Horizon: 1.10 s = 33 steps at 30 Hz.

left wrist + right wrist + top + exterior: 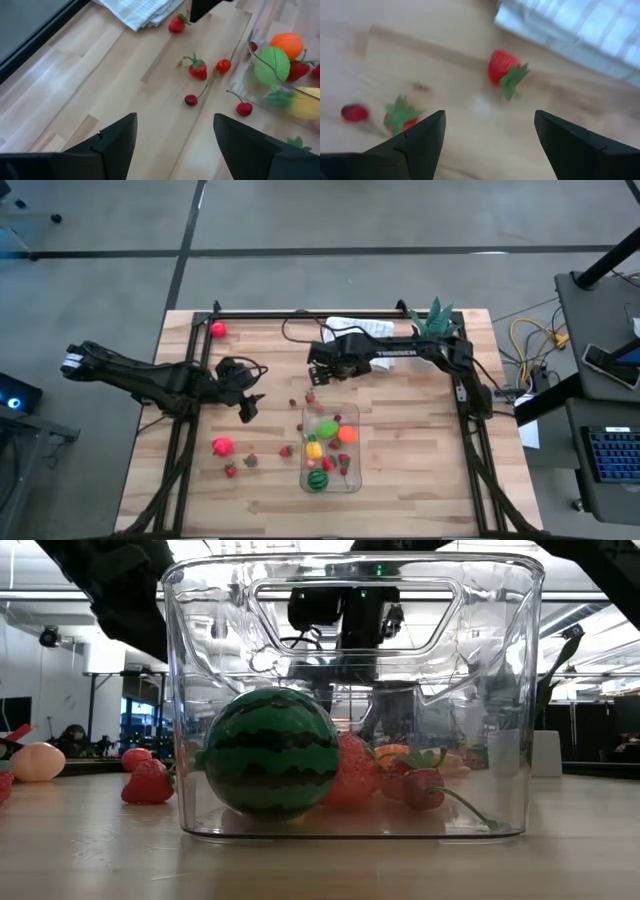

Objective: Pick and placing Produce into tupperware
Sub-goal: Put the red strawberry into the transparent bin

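Landmark: clear rectangular plastic tupperware (331,448), open on top.
Inside it: striped dark-green melon (270,753) fills the near end; round fruits crowd the far end.
Far side: small red strawberries (198,69) and cherries (190,99) scattered, folded white cloth (137,11) beyond.
Left side: bare wooden table (170,480), then loose red fruits (222,446).

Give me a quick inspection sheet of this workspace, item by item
Surface: pale wooden table.
Job's things: clear rectangular plastic container holds a striped green melon, an orange, lime-green and yellow fruit; strawberries and cherries lie loose outside it.
Clutter: folded white cloth; spiky teal plant.
Hands: left hand open, empty, above cherries; right hand open, empty, above a red strawberry.
Cables: yellow cables off-table.
Surroundings: keyboard beside the table.
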Motion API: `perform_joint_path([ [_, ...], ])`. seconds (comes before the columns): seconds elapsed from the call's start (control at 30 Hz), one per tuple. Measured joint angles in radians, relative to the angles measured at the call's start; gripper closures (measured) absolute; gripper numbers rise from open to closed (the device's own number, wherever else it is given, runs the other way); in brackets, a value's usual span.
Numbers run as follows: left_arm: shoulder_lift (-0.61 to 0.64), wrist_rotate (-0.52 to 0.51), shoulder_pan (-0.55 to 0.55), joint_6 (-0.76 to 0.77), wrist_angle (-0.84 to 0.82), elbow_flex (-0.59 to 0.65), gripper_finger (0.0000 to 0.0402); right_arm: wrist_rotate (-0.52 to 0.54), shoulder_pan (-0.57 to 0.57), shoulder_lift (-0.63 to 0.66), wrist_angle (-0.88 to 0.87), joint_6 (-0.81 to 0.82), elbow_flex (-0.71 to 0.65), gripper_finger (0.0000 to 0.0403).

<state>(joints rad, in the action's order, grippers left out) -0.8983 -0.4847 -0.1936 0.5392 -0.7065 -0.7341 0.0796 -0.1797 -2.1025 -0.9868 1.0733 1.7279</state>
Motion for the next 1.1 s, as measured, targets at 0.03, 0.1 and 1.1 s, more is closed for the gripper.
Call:
perform_joint_path([
  [0.03,-0.003,0.000,0.002,-0.001,0.002,0.000,0.0153,0.000,-0.008,-0.005,0.002,0.000,0.000,0.0106],
  [0.1,-0.009,0.000,0.004,-0.001,0.024,0.003,0.0153,-0.001,-0.025,-0.019,0.009,-0.001,0.000,0.0106],
  [1.1,-0.019,-0.022,0.004,0.004,0.043,0.004,0.0153,-0.044,-0.097,-0.077,0.106,-0.089,-0.050,0.0177],
])
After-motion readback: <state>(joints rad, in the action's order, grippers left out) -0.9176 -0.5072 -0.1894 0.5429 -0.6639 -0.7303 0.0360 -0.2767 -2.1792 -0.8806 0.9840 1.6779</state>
